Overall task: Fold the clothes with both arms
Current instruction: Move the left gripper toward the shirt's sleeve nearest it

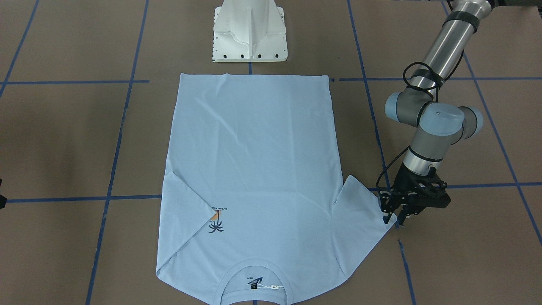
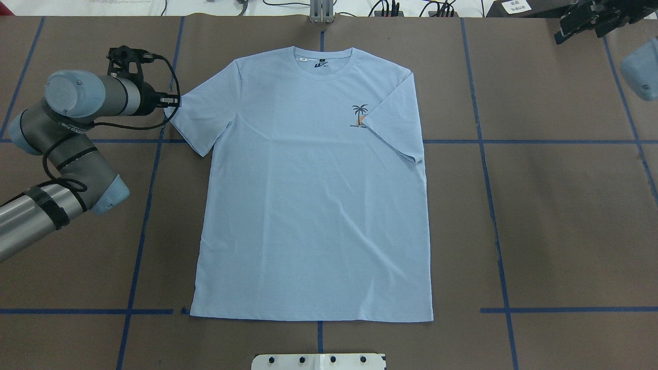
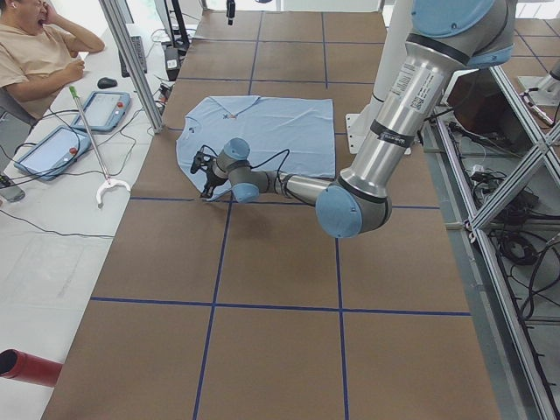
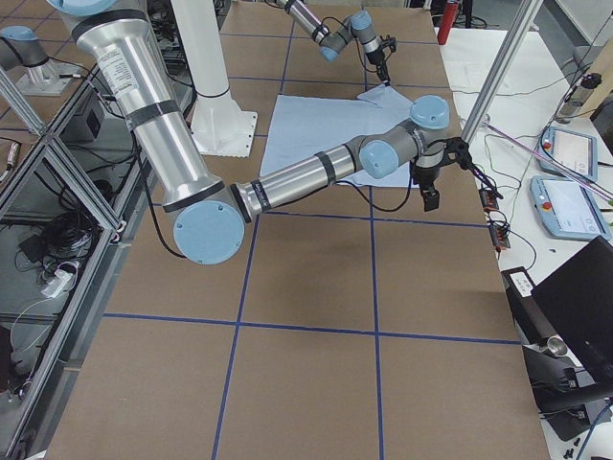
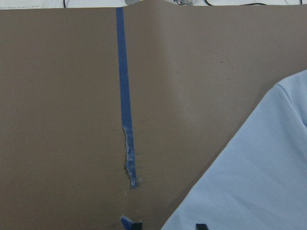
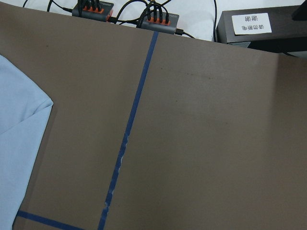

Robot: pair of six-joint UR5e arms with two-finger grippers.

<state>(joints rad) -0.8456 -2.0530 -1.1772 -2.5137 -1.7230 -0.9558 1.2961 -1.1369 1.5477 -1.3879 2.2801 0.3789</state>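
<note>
The light blue T-shirt lies flat and face up on the brown table, collar at the far edge. The sleeve on the overhead view's right is folded in beside the palm print. The other sleeve is spread out. My left gripper is low at that sleeve's tip, open, with the sleeve's edge between its fingertips. My right gripper hangs high over the far right corner, off the shirt. It is open.
The white pedestal base stands at the shirt's hem side. Blue tape lines cross the table. Power strips and cables lie along the far edge. An operator sits with tablets beyond it.
</note>
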